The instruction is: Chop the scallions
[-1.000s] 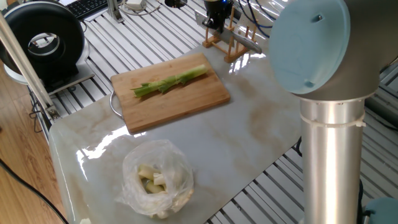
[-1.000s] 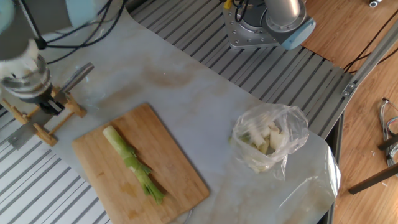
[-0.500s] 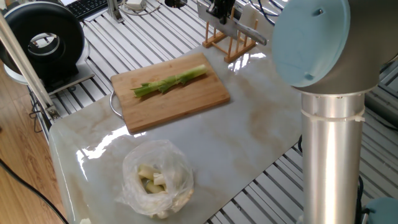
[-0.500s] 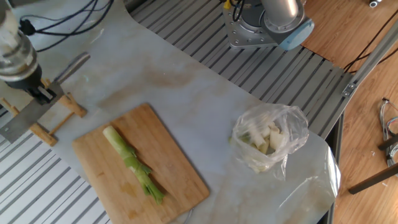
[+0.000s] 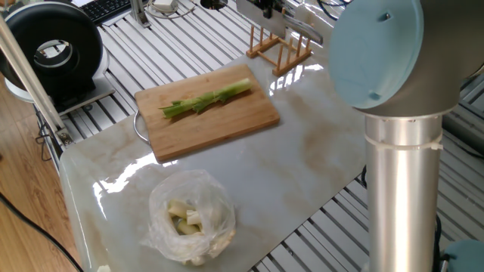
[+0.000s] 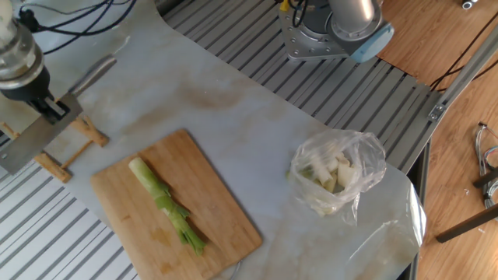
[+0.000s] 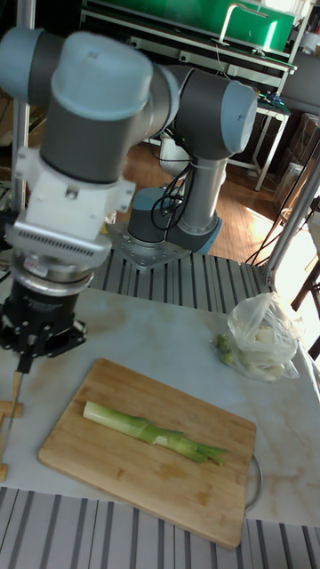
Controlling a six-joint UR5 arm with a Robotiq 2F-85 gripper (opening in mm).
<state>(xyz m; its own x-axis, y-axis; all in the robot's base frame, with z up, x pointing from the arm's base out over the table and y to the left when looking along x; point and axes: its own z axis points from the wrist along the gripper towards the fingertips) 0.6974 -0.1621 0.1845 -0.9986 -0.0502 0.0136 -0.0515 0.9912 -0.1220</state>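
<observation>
One whole scallion stalk (image 5: 208, 98) lies lengthwise on the wooden cutting board (image 5: 227, 121); it also shows in the other fixed view (image 6: 163, 204) and the tall view (image 7: 151, 431). My gripper (image 6: 53, 111) hangs beyond the board's far end, above the wooden knife rack (image 6: 74, 148), shut on a knife (image 6: 31, 148). The knife's grey blade points one way and its metal handle (image 6: 97, 74) the other. The gripper (image 5: 267, 6) is mostly cut off at the top edge of one fixed view. From the tall view it (image 7: 25, 354) is left of the board (image 7: 133, 480).
A clear plastic bag (image 5: 190, 215) of pale whitish pieces sits on the marble slab near its front edge, also seen in the other views (image 6: 338, 175) (image 7: 262, 342). The arm's base column (image 5: 401, 181) stands at the right. A black round device (image 5: 53, 53) is off the slab.
The gripper has risen from the rack with the knife, lifting the blade clear of the wooden slots. The scallion and the bag have not moved.
</observation>
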